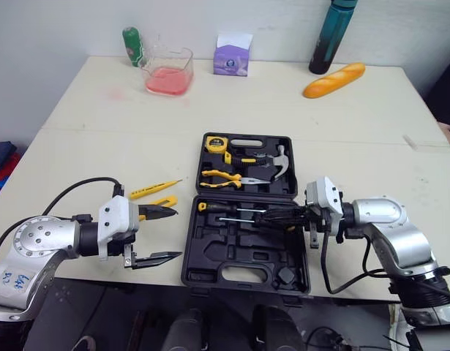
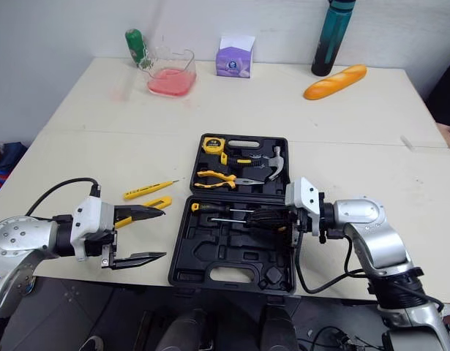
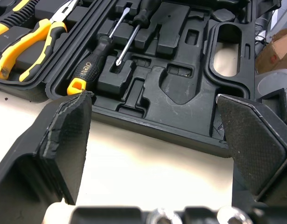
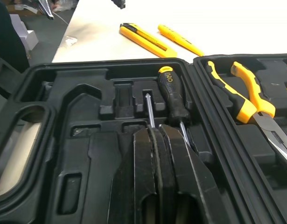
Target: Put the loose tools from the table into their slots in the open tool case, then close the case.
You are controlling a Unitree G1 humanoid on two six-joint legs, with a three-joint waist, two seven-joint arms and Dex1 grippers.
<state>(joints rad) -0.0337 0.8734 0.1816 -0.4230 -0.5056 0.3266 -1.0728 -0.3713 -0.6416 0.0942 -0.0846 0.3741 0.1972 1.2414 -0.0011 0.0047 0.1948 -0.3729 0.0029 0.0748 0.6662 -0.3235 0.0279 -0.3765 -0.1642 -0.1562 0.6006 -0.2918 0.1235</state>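
Observation:
The open black tool case (image 1: pixel 246 274) lies at the table's front middle. Its far half holds a tape measure (image 1: pixel 216 144), pliers (image 1: pixel 225 177) and a hammer (image 1: pixel 279 162). Two screwdrivers (image 4: pixel 173 100) lie in slots at the back of the near half. My right gripper (image 1: pixel 268 214) is shut and reaches over that half from the right. Its tips lie over one screwdriver's shaft (image 4: pixel 149 112) and hide that handle. A yellow test pen (image 1: pixel 153 189) and a yellow utility knife (image 1: pixel 165 200) lie loose left of the case. My left gripper (image 1: pixel 175 234) stands open just beside the knife, holding nothing.
Along the back of the table stand a green bottle (image 1: pixel 132 45), a clear container of red liquid (image 1: pixel 167 71), a purple tissue box (image 1: pixel 232 58) and a dark bottle (image 1: pixel 331 36). A bread loaf (image 1: pixel 334 79) lies beside the dark bottle. The case's near half sits at the table's front edge.

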